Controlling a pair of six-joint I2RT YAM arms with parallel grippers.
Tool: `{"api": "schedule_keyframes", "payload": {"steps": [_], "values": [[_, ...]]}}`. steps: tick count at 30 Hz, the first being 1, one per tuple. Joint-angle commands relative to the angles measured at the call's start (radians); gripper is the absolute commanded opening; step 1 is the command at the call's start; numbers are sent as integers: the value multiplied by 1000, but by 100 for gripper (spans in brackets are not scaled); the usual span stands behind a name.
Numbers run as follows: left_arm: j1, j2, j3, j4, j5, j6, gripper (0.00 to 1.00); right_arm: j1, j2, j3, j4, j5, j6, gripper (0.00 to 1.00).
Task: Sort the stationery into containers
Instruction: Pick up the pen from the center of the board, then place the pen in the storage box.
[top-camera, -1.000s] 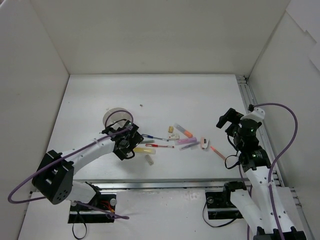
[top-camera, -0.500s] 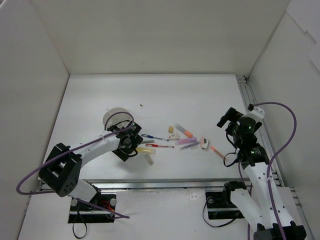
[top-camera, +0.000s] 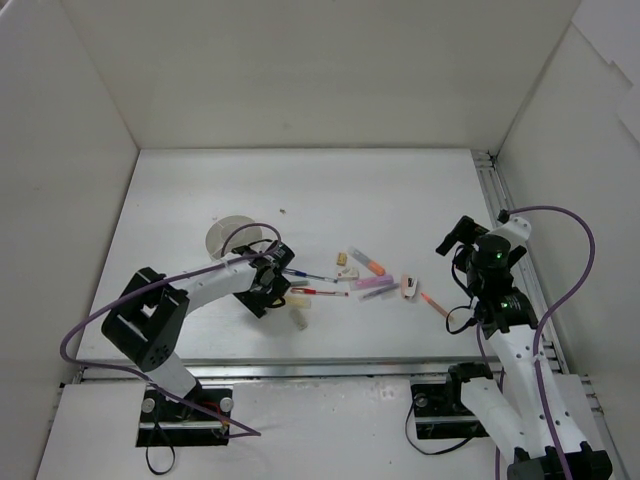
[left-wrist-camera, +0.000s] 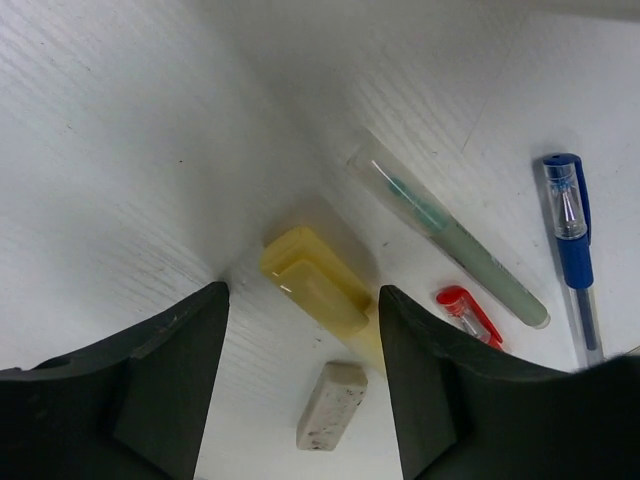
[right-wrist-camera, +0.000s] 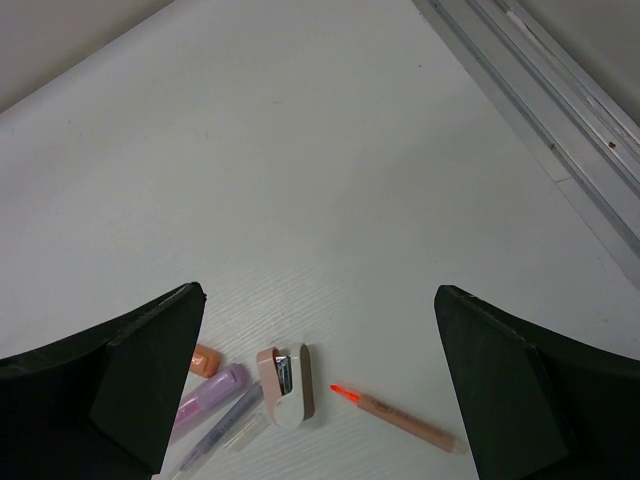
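Observation:
The stationery lies scattered mid-table. In the left wrist view my left gripper (left-wrist-camera: 303, 290) hangs low over a yellow marker (left-wrist-camera: 312, 287) and a cream eraser (left-wrist-camera: 332, 405). Its jaws stand apart on either side of them, and the right finger (left-wrist-camera: 440, 390) is at the marker's edge. Beside them lie a clear green pen (left-wrist-camera: 450, 240), a red pen (left-wrist-camera: 468, 315) and a blue pen (left-wrist-camera: 572, 235). The white round container (top-camera: 230, 235) stands behind the left gripper (top-camera: 275, 287). My right gripper (right-wrist-camera: 315, 292) is wide open and empty, above a pink-white stapler-like piece (right-wrist-camera: 288, 385) and an orange-tipped pen (right-wrist-camera: 395, 415).
Purple markers (top-camera: 376, 289), an orange marker (top-camera: 368, 263) and small cream blocks (top-camera: 345, 265) lie between the two arms. White walls close in the table on three sides. A metal rail (top-camera: 500, 215) runs along the right edge.
The left gripper has come down over the yellow marker, and its jaws have narrowed. The right arm has barely shifted.

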Motion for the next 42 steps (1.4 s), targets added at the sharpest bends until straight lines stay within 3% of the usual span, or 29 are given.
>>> {"api": "schedule_keyframes", "payload": {"steps": [1,4,6,8,10,15,18,21,27,31,34,35,38,42], "values": [[-8,-1,47,-41,-8,13,56,5,6,1,49,46,13,98],[-17,-15,39,-47,-14,16,39,5,4,-2,49,52,16,98],[-26,-28,32,-57,-29,11,22,5,3,0,49,52,16,98],[-26,-36,30,-63,-40,8,12,5,5,-2,49,51,17,98],[-35,-44,35,-69,-52,13,8,5,3,0,49,46,17,98],[-53,-36,67,-69,-78,31,6,5,-2,1,49,34,13,98],[-63,-38,101,-54,-107,57,0,8,-11,0,49,22,6,98],[-87,-59,147,8,-161,158,0,8,-18,-3,49,12,0,98],[-146,-152,197,221,-253,523,0,6,-20,0,50,0,-17,98],[-155,-304,120,405,-345,819,0,5,-23,-3,55,-15,-24,98],[-155,-419,58,532,-434,956,0,5,-23,-6,65,-21,-29,98],[-155,-445,34,621,-455,1070,0,5,-23,-6,67,-23,-30,98],[-103,-534,-55,796,-488,1261,0,8,-20,-11,78,-31,-37,98],[3,-562,-106,925,-482,1372,0,6,-19,-15,85,-29,-44,98]]}}
